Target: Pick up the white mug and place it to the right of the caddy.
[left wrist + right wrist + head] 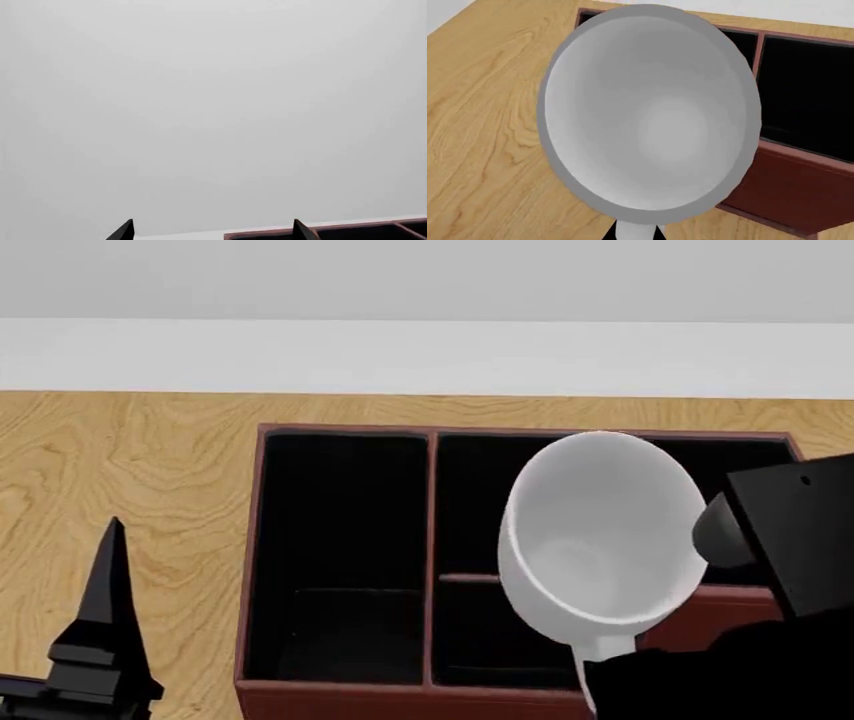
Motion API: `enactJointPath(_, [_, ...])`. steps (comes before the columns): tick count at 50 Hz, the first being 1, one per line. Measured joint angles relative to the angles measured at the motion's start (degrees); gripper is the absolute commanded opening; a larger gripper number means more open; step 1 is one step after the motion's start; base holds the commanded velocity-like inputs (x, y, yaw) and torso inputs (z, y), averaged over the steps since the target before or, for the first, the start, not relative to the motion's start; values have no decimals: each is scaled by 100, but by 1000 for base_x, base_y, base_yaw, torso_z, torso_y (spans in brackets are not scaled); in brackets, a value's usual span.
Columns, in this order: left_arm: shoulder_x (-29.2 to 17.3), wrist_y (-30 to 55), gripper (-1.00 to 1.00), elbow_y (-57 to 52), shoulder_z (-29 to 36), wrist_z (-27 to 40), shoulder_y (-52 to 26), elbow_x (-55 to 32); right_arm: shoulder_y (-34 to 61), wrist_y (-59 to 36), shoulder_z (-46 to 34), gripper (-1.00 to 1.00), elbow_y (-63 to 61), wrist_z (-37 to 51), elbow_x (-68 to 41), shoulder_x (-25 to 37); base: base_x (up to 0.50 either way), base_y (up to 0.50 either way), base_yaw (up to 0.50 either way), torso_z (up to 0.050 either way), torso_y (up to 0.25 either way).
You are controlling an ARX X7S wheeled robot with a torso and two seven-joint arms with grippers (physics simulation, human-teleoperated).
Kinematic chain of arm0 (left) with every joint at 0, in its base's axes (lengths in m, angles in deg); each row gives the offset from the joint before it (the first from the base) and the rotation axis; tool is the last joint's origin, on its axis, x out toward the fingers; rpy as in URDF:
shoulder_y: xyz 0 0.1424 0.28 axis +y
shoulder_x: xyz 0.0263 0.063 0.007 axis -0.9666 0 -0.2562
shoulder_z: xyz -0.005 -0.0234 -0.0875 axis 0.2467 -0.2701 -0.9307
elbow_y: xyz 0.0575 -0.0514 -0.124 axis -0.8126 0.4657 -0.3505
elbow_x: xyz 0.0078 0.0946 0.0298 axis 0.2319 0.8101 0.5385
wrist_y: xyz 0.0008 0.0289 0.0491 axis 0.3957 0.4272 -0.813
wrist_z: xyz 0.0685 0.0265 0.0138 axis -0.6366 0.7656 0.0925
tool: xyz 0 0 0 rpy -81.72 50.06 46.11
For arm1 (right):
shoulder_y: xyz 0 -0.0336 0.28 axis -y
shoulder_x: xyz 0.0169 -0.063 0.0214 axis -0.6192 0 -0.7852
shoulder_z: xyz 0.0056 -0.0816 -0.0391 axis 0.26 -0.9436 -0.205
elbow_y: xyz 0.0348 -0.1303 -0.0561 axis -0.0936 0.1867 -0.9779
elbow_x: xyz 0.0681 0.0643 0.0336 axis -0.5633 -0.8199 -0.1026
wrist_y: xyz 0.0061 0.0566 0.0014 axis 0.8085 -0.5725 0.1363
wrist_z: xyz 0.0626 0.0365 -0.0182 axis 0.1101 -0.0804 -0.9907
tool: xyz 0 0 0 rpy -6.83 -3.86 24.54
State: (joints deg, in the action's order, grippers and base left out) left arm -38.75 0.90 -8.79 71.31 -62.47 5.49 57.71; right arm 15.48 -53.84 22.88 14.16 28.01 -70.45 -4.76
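mug: glossy white ceramic mug (pixel 601 540), held up off the table, tilted so its open mouth faces the head camera; inside is bare white.
mug position: in the head view it overlaps the right-hand compartments of the caddy; in the right wrist view (pixel 650 115) it fills most of the picture, wood to one side, caddy to the other.
caddy: reddish-brown leather-look organizer box (pixel 254 560) with black interior and dividers, sitting on the light wooden table (pixel 120 470).
right gripper: black body at the head view's lower right (pixel 667 670), clamped on the mug's handle stub at the bottom; fingers mostly hidden behind the mug.
left gripper: two dark fingertips spread apart (pixel 213 231), nothing between them, raised, facing a plain grey wall (pixel 213 100); caddy rim (pixel 333 231) just visible past them.
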Motion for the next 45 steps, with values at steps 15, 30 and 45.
enactJointPath(15, [8, 23, 100, 55, 99, 14, -112, -23, -132, 174, 261, -100, -150, -81, -213, 780, 0, 0, 0, 0, 1])
enactJointPath(30, [6, 7, 100, 126, 165, 10, -196, -49, -418, 369, 452, -100, -326, -202, -236, 1451, 0, 0, 0, 0, 0])
enactJointPath(45, [8, -146, 100, 330, 227, -61, -241, -34, -802, 643, 511, -100, -409, -521, -52, 2064, 0, 0, 0, 0, 1])
